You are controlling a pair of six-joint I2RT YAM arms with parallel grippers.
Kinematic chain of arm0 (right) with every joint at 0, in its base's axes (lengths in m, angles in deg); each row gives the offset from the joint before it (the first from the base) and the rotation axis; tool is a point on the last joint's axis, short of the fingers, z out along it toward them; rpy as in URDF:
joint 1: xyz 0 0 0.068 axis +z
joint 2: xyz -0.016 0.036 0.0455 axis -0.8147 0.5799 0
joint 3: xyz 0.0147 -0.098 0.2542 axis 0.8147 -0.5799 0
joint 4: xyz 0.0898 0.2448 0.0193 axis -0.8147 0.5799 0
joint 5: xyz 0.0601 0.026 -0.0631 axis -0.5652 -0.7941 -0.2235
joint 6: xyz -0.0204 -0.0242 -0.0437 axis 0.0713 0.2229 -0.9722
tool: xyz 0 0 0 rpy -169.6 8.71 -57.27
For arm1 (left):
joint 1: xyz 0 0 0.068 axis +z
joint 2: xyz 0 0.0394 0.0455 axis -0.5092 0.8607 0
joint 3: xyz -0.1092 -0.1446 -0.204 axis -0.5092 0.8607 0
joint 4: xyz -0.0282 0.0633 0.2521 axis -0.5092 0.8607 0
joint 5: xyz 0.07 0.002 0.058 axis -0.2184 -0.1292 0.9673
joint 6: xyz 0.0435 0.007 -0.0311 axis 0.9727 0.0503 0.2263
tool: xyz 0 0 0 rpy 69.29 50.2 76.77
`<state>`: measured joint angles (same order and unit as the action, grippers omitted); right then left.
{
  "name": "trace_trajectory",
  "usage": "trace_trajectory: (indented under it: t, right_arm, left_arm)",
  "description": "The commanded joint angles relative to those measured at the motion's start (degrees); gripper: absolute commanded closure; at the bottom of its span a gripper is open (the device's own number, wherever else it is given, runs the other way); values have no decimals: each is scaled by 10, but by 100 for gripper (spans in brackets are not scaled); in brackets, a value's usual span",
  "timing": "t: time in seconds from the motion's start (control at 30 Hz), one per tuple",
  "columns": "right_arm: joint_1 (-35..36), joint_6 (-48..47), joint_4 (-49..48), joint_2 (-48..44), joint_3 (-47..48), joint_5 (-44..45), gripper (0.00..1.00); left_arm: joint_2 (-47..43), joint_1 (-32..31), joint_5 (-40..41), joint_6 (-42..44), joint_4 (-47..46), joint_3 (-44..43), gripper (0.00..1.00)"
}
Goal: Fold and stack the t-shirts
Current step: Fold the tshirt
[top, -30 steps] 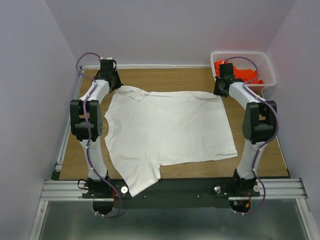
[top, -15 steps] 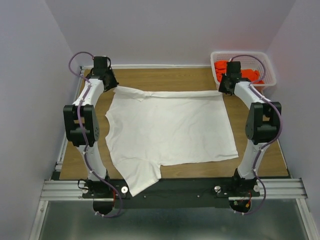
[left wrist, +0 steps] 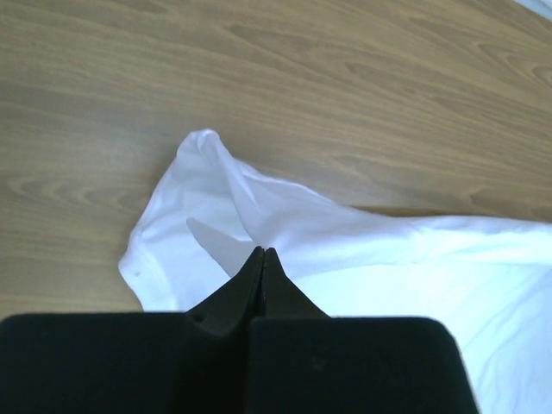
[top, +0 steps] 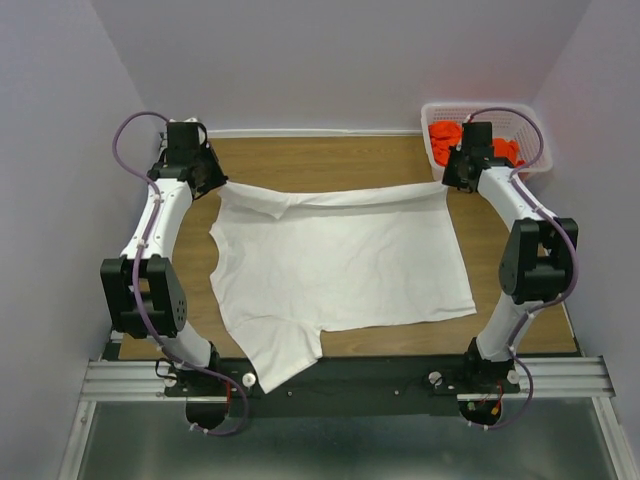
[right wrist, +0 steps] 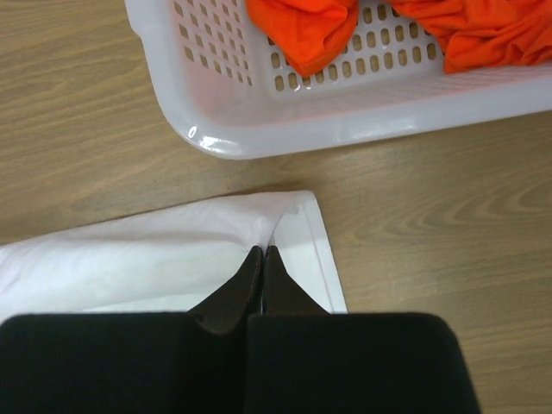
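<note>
A large white t-shirt (top: 335, 265) lies spread on the wooden table, one sleeve hanging over the near edge. My left gripper (top: 212, 183) is shut on its far left corner, lifted off the table; in the left wrist view (left wrist: 261, 252) the cloth (left wrist: 285, 224) rises into the closed tips. My right gripper (top: 447, 183) is shut on the far right corner by the hem; it shows in the right wrist view (right wrist: 261, 250) pinching white cloth (right wrist: 172, 250). An orange-red t-shirt (top: 480, 145) lies crumpled in the basket (right wrist: 466, 34).
A white plastic lattice basket (top: 535, 135) stands at the far right corner of the table, just beyond my right gripper; its wall (right wrist: 259, 112) is close in the right wrist view. Bare wood (top: 330, 160) lies beyond the shirt. Metal rails (top: 350, 380) run along the near edge.
Both grippers have moved up and outward, lifting the shirt's far edge. The far edge is now raised and stretched between them, and the left arm has swung leftward.
</note>
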<state>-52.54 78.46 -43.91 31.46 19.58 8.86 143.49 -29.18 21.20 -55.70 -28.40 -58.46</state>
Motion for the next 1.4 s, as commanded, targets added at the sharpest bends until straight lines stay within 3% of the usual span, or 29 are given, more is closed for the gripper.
trace_trajectory:
  t: [0.0,0.47,0.8,1.1,1.37]
  right_arm:
    - [-4,3,36,-25,-17,-2,100]
    - [-4,16,71,-8,-61,39,100]
    - [-6,52,77,70,-69,66,100]
    - [-8,55,77,99,-45,99,99]
    - [-8,40,91,74,-25,117,99]
  left_arm:
    - [-49,2,-21,-10,26,35,100]
    - [-131,4,-39,-18,15,175,100]
    - [-111,4,-27,-14,-14,233,100]
    - [-119,5,-34,-11,-20,254,100]
    - [-128,6,-31,-9,15,211,100]
